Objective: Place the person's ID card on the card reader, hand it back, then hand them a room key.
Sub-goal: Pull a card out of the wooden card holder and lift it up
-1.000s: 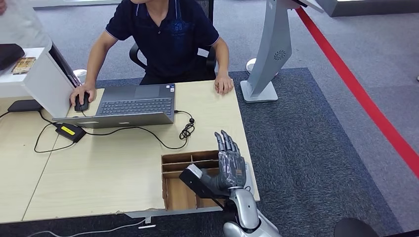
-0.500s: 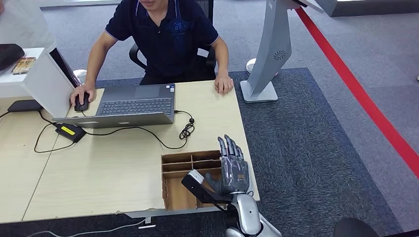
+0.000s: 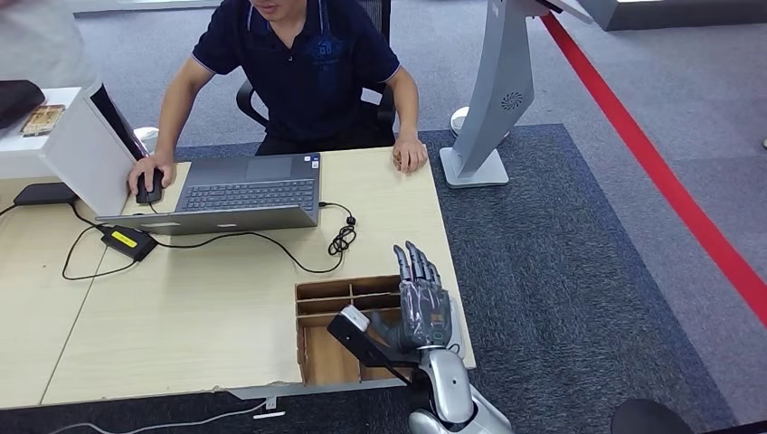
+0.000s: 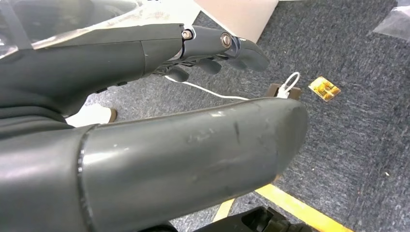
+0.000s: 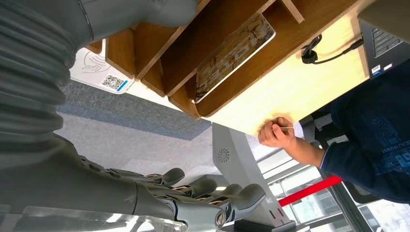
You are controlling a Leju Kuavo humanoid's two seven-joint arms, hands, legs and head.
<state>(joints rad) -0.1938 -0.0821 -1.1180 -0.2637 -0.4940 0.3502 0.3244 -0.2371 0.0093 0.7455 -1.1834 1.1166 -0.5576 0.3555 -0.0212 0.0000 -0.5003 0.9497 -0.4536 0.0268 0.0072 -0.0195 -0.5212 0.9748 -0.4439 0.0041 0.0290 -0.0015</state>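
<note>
Right hand (image 3: 421,307) raised over the tray (image 3: 317,291), fingers spread, nothing held.
A card (image 5: 235,56) is seen inside the tray; the left hand (image 4: 212,48) is open over the carpet.

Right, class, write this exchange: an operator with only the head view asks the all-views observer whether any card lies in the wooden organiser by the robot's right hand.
Observer: Yes. The right wrist view shows a patterned card lying in one compartment of the wooden organiser.
Operator: Is the person's hand at the table edge holding anything?
Observer: The person's hand pinches something thin, possibly a card.
Operator: And the left hand?
Observer: The left hand hangs over the carpet, holding nothing.
</note>
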